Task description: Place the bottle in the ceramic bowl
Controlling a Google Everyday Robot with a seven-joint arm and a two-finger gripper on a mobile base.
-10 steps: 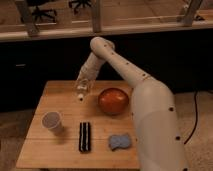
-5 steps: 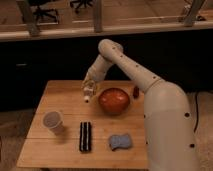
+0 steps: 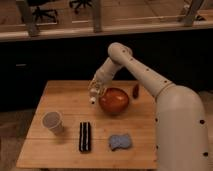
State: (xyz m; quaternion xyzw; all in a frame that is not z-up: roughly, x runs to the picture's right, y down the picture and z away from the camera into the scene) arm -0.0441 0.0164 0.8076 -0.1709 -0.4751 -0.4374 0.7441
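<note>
1. Gripping the bottle (image 3: 93,96): gripper (image 3: 95,88) fingers closed on it, above table (image 3: 65,100) middle, nearer back edge.
2. Bottle off the table, pale end down, just beside bowl (image 3: 114,101) left rim, not inside.
3. Small dark red obj (image 3: 135,90) behind bowl, right side.
4. Cup (image 3: 52,121) front-left; black bar (image 3: 85,136) front-center; blue sponge (image 3: 120,142) right of bar.

The gripper (image 3: 95,89), clasping the bottle (image 3: 93,97), is further right than a second ago: it now hangs at the left rim of the ceramic bowl (image 3: 114,101), and the arm (image 3: 142,72) has swung right with it.
</note>
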